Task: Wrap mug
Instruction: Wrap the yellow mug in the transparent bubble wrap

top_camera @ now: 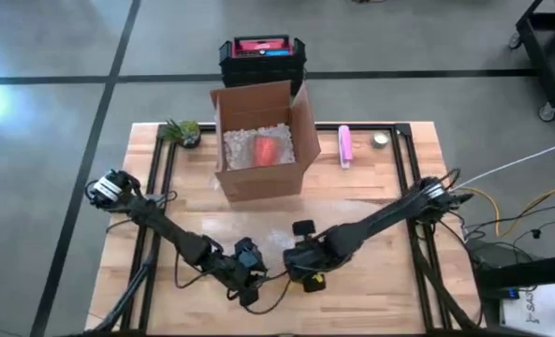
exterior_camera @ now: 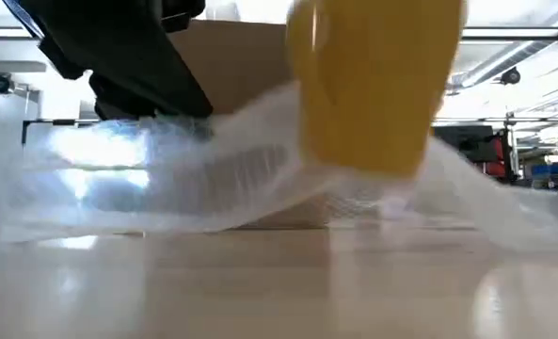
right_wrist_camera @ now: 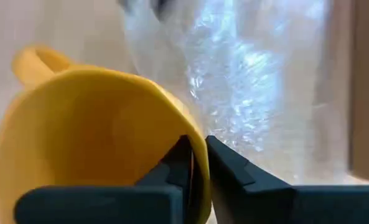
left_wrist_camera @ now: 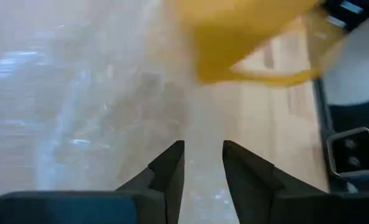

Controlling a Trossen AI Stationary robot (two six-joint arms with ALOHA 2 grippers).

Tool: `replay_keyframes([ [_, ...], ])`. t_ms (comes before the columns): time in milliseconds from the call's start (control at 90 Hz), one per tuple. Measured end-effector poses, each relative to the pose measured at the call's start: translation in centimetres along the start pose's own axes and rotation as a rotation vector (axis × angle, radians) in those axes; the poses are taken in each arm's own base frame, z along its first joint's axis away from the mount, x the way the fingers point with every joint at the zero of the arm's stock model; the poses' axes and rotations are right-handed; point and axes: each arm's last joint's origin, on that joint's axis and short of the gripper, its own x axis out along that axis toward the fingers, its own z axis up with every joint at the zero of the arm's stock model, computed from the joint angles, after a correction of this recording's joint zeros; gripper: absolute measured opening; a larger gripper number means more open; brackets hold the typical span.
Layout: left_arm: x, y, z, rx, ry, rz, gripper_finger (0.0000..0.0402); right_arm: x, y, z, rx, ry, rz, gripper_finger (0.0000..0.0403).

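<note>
Pinched by the rim in the right gripper [right_wrist_camera: 196, 146], one finger inside and one outside the wall: yellow mug [right_wrist_camera: 97, 137], hanging clear of the table [top_camera: 380, 290] near its front edge, handle sticking out the far side from the grip. Makes sense as a hold, since gripping the lip leaves the whole body free to come down onto the wrap. Right underneath and just behind it, a rumpled sheet of bubble wrap [exterior_camera: 213, 179], part lying flat on the wood and part humped up, so probably not sitting neatly yet. Next to the mug, low over that same sheet: left gripper [left_wrist_camera: 203, 149], fingers only a narrow gap apart with nothing visibly clamped between them. Looks parked there to pin or lift an edge once the mug lands, though that's just my read. Seems early in the job, with no wrap around the mug at all so far. Could go wrong if the sheet slides or bunches when the mug touches down, being that light and slippery-looking. Farther back, mid-table: open cardboard box [top_camera: 258, 183] with packing peanuts [top_camera: 244, 145] inside, presumably the final stop for the wrapped mug. Beyond that, a plant [top_camera: 182, 131] and a pink bottle [top_camera: 345, 146] flanking the box, then a black crate [top_camera: 261, 56] off the table's back edge.
</note>
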Motion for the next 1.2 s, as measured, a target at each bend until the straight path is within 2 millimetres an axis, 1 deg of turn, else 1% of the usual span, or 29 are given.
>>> replay_keyframes([
  [78,0.1,0.3,-0.2,0.003,-0.011,0.028,0.0086,-2.5,-0.4,-0.2,0.020,-0.055,-0.015,0.0018],
  [156,0.5,0.4,-0.6,0.009,-0.001,0.041,0.0079,-4.0,-0.8,-0.3,0.057,-0.102,-0.038,0.0008],
  [278,1.0,0.7,-1.2,0.013,0.033,0.053,0.0074,-5.2,-0.9,-0.5,0.085,-0.129,-0.033,0.0012],
  [356,1.2,0.5,-1.6,-0.008,0.109,-0.015,0.0074,-5.2,-0.7,-0.5,0.080,-0.126,-0.020,0.0015],
  [422,1.5,0.4,-2.1,-0.037,0.192,-0.079,0.0074,-4.5,-0.8,-0.5,0.069,-0.109,-0.023,0.0016],
  [500,1.5,0.3,-2.5,-0.054,0.259,-0.122,0.0074,-3.1,-1.5,-0.2,0.063,-0.083,-0.064,0.0017],
  [644,1.3,0.1,-2.3,-0.099,0.276,-0.159,0.0074,0.4,-3.2,0.2,0.076,-0.002,-0.119,0.0017],
  [822,0.6,-0.6,-2.0,-0.115,0.271,-0.219,0.0074,3.7,-5.8,0.2,0.090,0.083,-0.127,0.0015],
  [900,0.6,-0.7,-2.1,-0.114,0.273,-0.222,0.0074,4.5,-6.8,0.2,0.107,0.110,-0.105,0.0011],
  [1033,0.6,-0.7,-2.1,-0.113,0.271,-0.221,0.0074,5.2,-8.0,0.1,0.137,0.133,-0.088,0.0013],
  [1111,0.6,-0.7,-2.1,-0.113,0.268,-0.224,0.0074,5.5,-8.4,-0.1,0.147,0.145,-0.080,0.0021],
  [1200,0.6,-0.7,-2.1,-0.112,0.266,-0.223,0.0074,5.9,-8.4,-0.1,0.147,0.134,-0.070,0.0035],
])
